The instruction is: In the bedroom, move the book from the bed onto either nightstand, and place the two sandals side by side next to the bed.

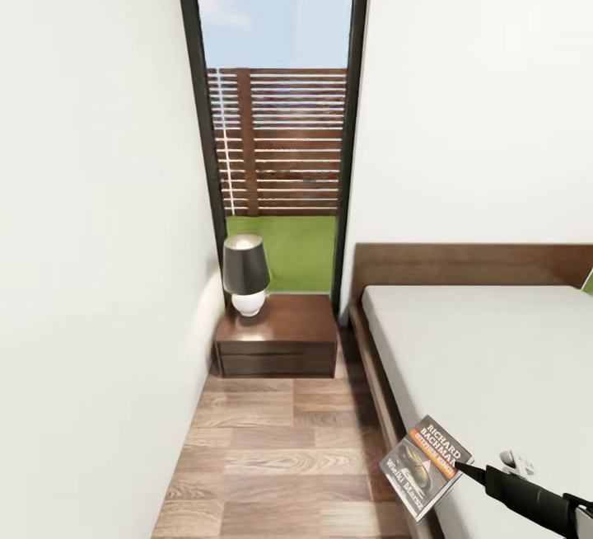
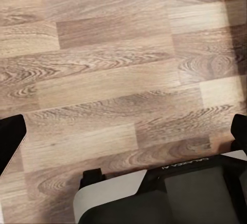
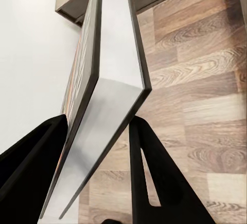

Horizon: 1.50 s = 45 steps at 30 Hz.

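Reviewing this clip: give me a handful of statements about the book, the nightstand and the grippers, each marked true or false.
1. The right gripper holds the book. True.
2. The book lies on the nightstand. False: it is in the air, over the edge of the bed.
3. A lamp stands on the nightstand. True.
4. The left gripper holds a sandal. False: it is open over the bare wood floor.

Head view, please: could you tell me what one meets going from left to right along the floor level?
Left wall → lamp on the nightstand → bed; nearer the camera, the book held in the right end effector.
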Motion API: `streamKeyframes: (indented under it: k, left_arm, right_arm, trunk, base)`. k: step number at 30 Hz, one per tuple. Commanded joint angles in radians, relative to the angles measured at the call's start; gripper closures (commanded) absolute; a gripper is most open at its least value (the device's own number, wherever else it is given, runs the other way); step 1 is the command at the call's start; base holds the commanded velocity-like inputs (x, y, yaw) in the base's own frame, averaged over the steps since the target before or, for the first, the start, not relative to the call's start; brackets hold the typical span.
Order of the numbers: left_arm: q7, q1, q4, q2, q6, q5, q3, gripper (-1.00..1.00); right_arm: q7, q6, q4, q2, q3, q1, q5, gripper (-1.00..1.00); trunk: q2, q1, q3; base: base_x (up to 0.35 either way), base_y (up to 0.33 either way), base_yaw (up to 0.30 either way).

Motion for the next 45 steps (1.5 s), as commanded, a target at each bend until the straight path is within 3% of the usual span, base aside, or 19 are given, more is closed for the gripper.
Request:
streamKeyframes:
  k: [1,45]
  left_arm:
    - [0.001,-0.001,0.001,0.000,-0.005,-0.006,-0.004,-1.00]
    - [0.001,-0.001,0.001,0.000,-0.005,-0.006,-0.004,-1.00]
  right_arm:
    - [0.006,0.010,0.002,0.000,0.001,-0.002,-0.011,1.00]
    - [0.006,0.010,0.002,0.000,0.001,-0.002,-0.011,1.00]
  trunk:
    - [-0.002,0.001,-0.002]
    - [-0.002,0.001,-0.002]
  base:
    - [0.330,0.000,0.000]
    - [0.330,0.000,0.000]
